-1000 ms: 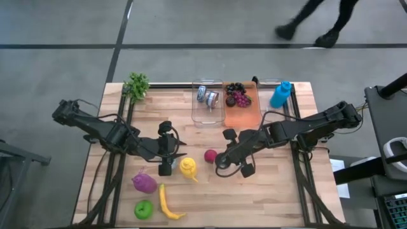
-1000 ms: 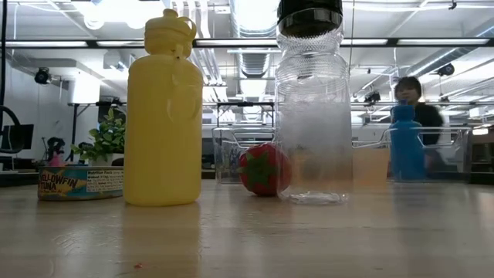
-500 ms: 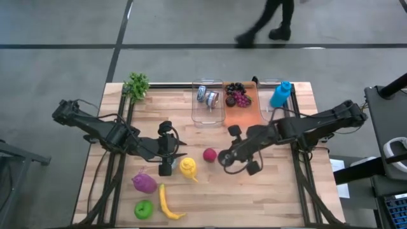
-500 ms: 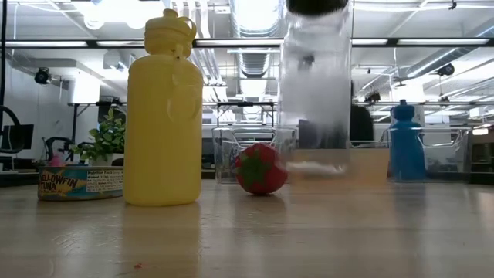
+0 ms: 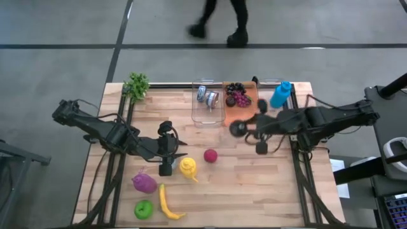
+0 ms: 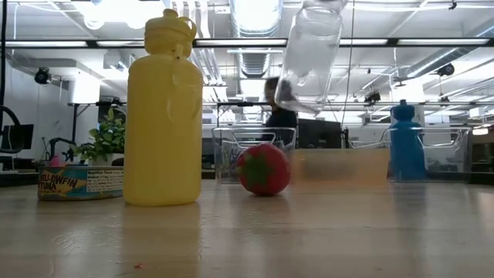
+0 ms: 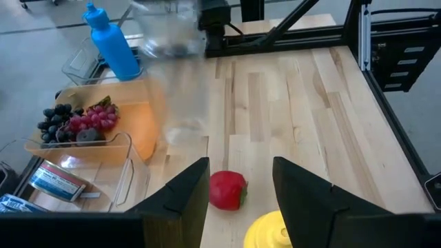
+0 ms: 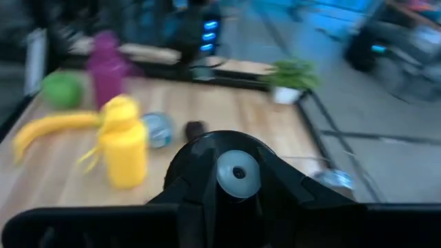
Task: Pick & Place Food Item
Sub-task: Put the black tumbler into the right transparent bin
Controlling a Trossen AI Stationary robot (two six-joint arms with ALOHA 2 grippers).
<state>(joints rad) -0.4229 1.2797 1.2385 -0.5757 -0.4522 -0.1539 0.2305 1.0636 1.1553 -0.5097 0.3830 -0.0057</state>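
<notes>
**Clear bottle is hanging in the air, tipped over**

Clear bottle (image 5: 238,128) is riding in my right gripper (image 5: 252,132), and from above I am seeing it off the table, just beside the orange tray (image 5: 242,116) and the clear bin (image 5: 208,113). My left gripper (image 5: 175,153) is waiting near the yellow bottle (image 5: 187,167).

From table height, I am seeing the bottle leaning to one side, high above the red strawberry (image 6: 264,168). It is see-through, smooth and round, with a dark cap.

Past my left wrist, the two fingers are standing spread apart with nothing between them. The strawberry is sitting in front of them, looking bumpy and a bit shiny.

Past my right wrist, the fingers are pinching the bottle's round black cap.

I am worrying about two things. The bottle is smooth, and I am holding it only by the top, so a quick swing could make it slip or twist. It is also hanging close to the thin walls of the tray and the bin, so coming down too low could bump them and scatter the grapes (image 5: 237,96).
</notes>
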